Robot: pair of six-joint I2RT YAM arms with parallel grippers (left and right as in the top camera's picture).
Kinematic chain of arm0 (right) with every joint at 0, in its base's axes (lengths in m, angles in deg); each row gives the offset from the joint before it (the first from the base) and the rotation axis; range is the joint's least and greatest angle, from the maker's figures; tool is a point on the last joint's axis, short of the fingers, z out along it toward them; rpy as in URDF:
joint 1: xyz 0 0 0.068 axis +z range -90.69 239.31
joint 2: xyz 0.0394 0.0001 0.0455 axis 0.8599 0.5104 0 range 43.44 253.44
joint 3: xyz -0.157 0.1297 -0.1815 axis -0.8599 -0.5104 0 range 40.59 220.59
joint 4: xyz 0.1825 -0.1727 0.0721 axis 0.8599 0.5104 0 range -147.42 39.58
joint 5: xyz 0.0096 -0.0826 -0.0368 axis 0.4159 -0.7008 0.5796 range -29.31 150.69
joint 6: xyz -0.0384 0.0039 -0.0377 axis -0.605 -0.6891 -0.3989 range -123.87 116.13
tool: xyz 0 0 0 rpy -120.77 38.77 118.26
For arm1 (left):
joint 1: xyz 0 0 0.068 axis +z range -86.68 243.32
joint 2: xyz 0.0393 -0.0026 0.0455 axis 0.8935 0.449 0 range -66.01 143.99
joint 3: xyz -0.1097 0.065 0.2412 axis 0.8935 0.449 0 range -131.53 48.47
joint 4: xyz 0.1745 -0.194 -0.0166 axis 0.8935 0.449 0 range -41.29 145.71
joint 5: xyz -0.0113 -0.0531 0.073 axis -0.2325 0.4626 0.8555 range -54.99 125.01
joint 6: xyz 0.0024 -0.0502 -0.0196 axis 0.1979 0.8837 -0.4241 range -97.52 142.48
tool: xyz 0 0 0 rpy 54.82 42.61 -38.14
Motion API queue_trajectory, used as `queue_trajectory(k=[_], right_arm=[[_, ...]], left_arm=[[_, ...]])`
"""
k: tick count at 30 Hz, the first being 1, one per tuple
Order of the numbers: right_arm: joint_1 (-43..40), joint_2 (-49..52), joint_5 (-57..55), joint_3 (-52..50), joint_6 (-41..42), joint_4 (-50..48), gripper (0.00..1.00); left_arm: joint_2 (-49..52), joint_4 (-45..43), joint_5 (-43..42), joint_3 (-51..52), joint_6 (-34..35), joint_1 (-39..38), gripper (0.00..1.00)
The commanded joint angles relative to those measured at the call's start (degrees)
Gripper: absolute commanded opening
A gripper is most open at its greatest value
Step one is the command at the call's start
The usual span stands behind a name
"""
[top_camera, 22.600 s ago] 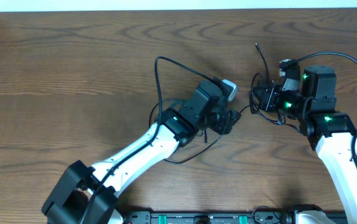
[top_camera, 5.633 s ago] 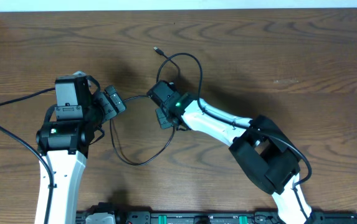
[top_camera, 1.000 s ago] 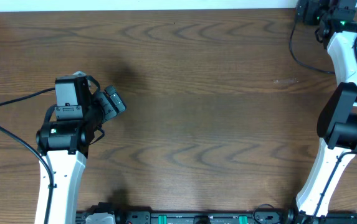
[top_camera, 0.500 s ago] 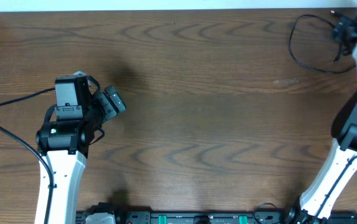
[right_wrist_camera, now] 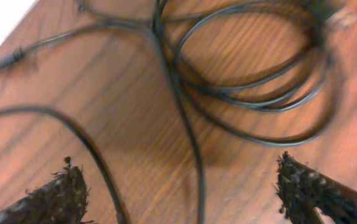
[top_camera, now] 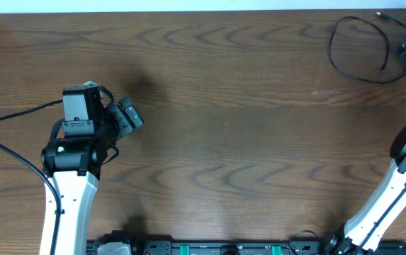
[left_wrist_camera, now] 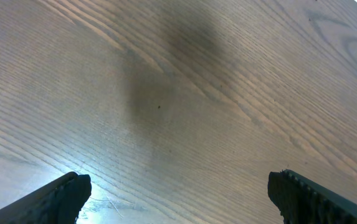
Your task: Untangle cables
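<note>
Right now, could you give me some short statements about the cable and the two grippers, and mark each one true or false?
1. The black cable lies in a loose loop near the far right corner of the table. True.
2. The left gripper holds a cable. False: it is open, with only bare wood between its fingers.
3. The right gripper is shut on the cable. False: it is open, and the cable lies on the wood below it.
4. A plug end of the cable rests on the wood. True.

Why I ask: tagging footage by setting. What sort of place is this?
Probably a robotics lab bench: a left arm and right arm standing at a wooden table with a loose black cable.
</note>
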Motion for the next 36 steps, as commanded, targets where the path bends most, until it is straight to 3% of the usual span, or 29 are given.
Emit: queue_trajectory(k=[1,6,7,9,10,14,20,23,26,30,33,34,36], right_arm=[[0.5,2.1,3.5,-2.2,0.6,-2.6,0.87],[0.4,4.4,3.2,-2.3,-0.7,-3.7,0.8],[0.3,5.0,3.4,-2.3,-0.9,-3.7,0.75],[0.3,6.1,5.9,-2.3,-2.9,-3.7,0.54],[0.4,6.2,10.7,-2.3,-5.4,-4.2,0.24],[0.7,3.9,16.3,-1.4,-6.6,-6.9,0.01],[3.1,-2.9,17.2,-0.3,-9.8,-11.0,0.01],[5.6,-5.3,19.9,-0.3,-16.6,-13.6,0.01],[9.8,-5.3,20.5,-0.4,-28.9,-14.4,0.01],[13.7,-3.1,20.2,-0.4,-37.2,-12.3,0.01],[16.0,-1.0,16.3,-0.4,-39.0,-11.8,0.01],[16.3,-0.5,15.2,-0.4,-39.0,-11.9,0.03],[17.0,0.6,12.0,-0.4,-38.2,-12.0,0.16]], left_arm=[[-0.2,0.2,0.7,-0.4,0.2,0.2,0.98],[-0.2,0.2,0.7,-0.4,0.2,0.2,0.98],[-0.2,0.2,0.7,-0.4,0.2,0.2,0.98],[-0.2,0.2,0.7,-0.4,0.2,0.2,0.98],[-0.2,0.2,0.7,-0.4,0.2,0.3,0.98],[-0.2,0.2,0.7,-0.4,0.2,0.2,0.98],[-0.2,0.2,0.7,-0.4,0.2,0.3,0.98],[-0.2,0.2,0.7,-0.4,0.2,0.2,0.98],[-0.2,0.2,0.7,-0.4,0.2,0.3,0.98],[-0.2,0.2,0.7,-0.4,0.2,0.2,0.98],[-0.2,0.2,0.7,-0.4,0.2,0.2,0.98],[-0.2,0.2,0.7,-0.4,0.2,0.2,0.98],[-0.2,0.2,0.7,-0.4,0.2,0.2,0.98]])
